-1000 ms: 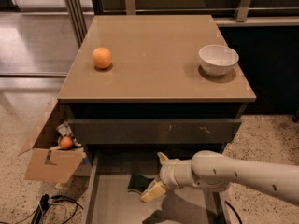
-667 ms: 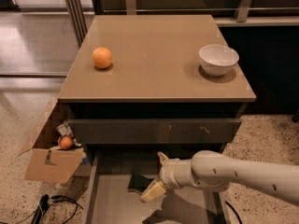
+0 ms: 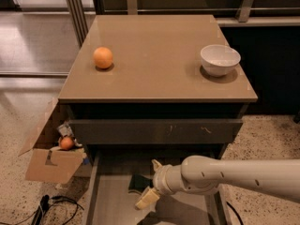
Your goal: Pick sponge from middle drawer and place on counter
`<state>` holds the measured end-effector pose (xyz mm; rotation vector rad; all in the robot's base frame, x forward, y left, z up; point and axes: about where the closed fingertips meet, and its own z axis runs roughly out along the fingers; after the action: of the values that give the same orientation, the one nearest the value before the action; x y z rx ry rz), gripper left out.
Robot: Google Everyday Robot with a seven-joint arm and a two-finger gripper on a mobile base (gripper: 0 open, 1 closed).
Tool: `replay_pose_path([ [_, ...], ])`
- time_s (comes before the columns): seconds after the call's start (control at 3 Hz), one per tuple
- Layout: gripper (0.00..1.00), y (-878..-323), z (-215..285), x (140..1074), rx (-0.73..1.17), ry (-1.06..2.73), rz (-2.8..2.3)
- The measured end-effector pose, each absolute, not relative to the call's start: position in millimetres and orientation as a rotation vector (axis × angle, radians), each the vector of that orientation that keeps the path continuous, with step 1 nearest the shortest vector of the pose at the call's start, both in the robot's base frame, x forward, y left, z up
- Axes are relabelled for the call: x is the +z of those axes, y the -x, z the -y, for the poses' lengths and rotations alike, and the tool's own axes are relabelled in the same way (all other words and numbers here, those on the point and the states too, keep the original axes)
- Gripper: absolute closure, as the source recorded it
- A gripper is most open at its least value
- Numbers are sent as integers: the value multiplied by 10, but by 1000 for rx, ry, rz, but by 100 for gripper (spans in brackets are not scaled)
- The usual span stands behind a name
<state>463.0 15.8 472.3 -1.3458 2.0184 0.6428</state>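
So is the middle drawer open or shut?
Open: the middle drawer is pulled out, grey floor showing, with the sponge inside and the gripper at it.

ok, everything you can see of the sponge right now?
The sponge shows only as a small dark, greenish pad, its right end hidden behind the gripper. It lies flat on the grey floor of the open middle drawer, toward the back, lower than the counter. The gripper's pale fingers are spread, one on either side of the sponge. Whether they touch it cannot be told. Its underside is not visible.
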Motion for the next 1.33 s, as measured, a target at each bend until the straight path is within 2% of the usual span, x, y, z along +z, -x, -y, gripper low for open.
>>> replay_pose_path([
  [0.67,0,-4457,-192,4015,707,1284,-2133],
  [1.33,0,-4738,-397,3867,695,1253,-2096],
])
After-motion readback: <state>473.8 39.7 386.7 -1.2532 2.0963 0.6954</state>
